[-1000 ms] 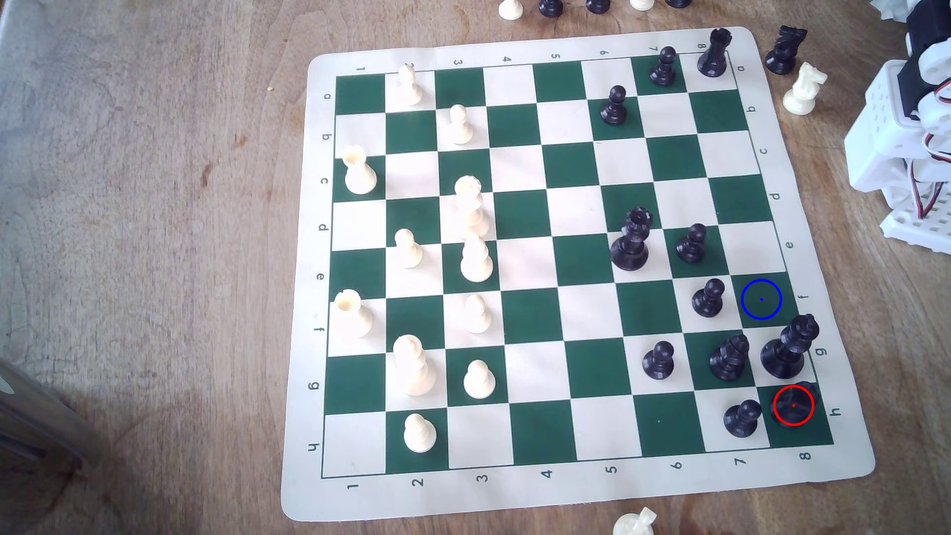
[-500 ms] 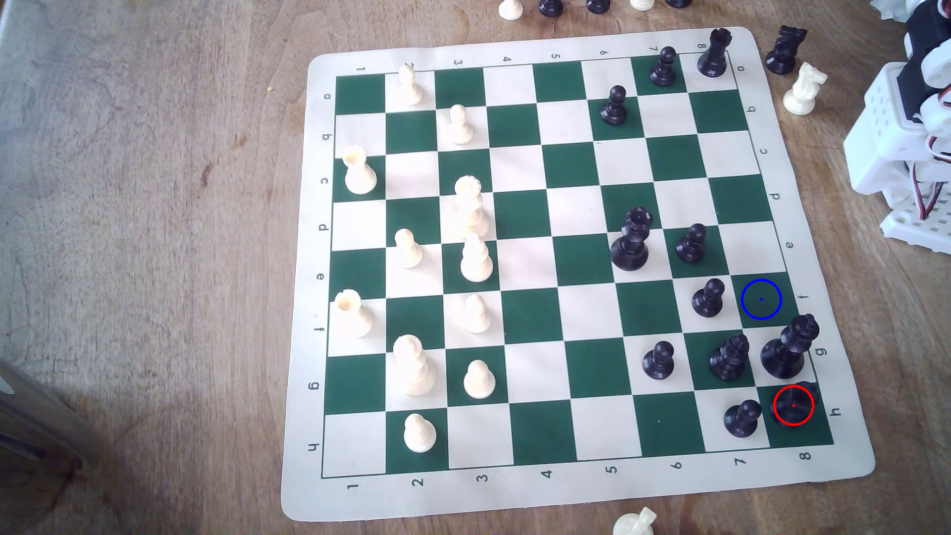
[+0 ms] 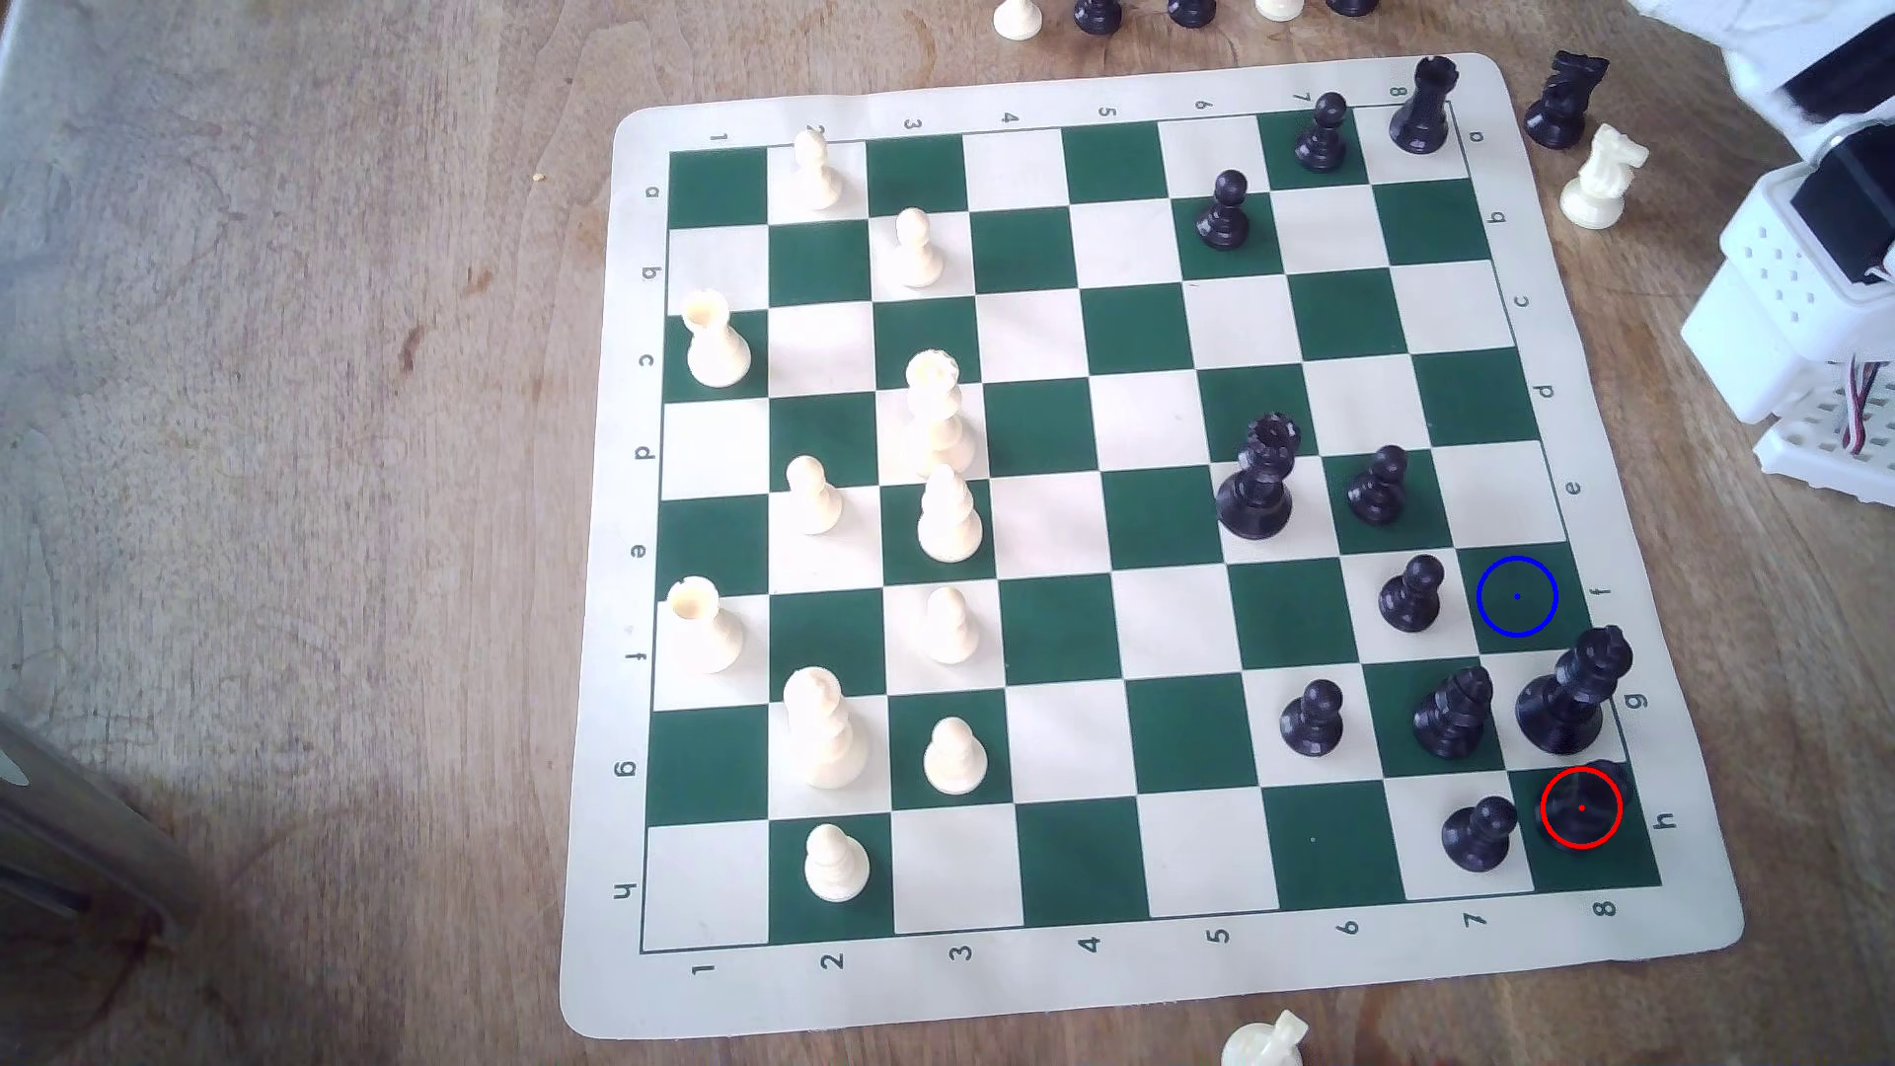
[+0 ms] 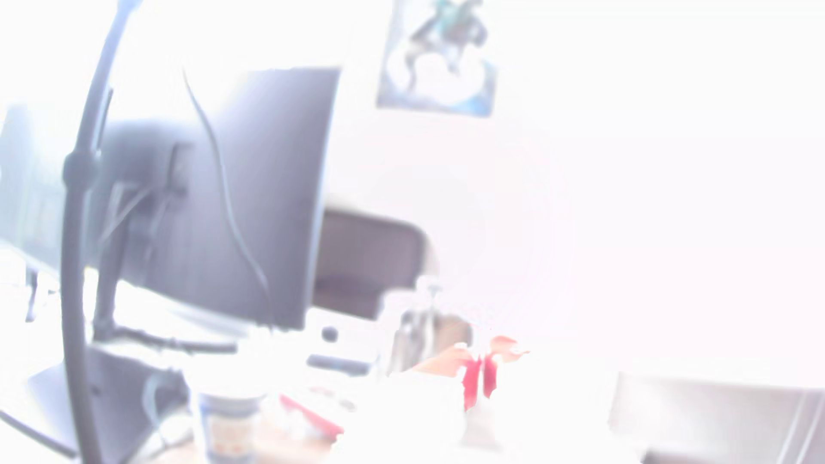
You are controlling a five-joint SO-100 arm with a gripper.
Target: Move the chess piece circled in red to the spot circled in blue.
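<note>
The chess piece (image 3: 1582,808), a black rook under a red ring, stands on the dark green corner square at the near right of the board in the exterior view. The spot (image 3: 1517,596), a green square with a blue ring and dot, lies two squares farther back on the same edge file and holds nothing. A tall black king (image 3: 1569,692) stands on the square between them. The arm's white body (image 3: 1805,277) sits off the board at the exterior view's right edge, well away from both. The wrist view is washed out and faces the room.
A black pawn (image 3: 1477,832) stands beside the rook, a black bishop (image 3: 1451,712) beside the king, and another pawn (image 3: 1411,595) beside the spot. Captured knights (image 3: 1595,179) lie off the mat near the arm. A monitor (image 4: 250,196) and a stand pole (image 4: 76,267) appear in the wrist view.
The arm's white links at the exterior view's right edge have swung. No piece on the board has moved.
</note>
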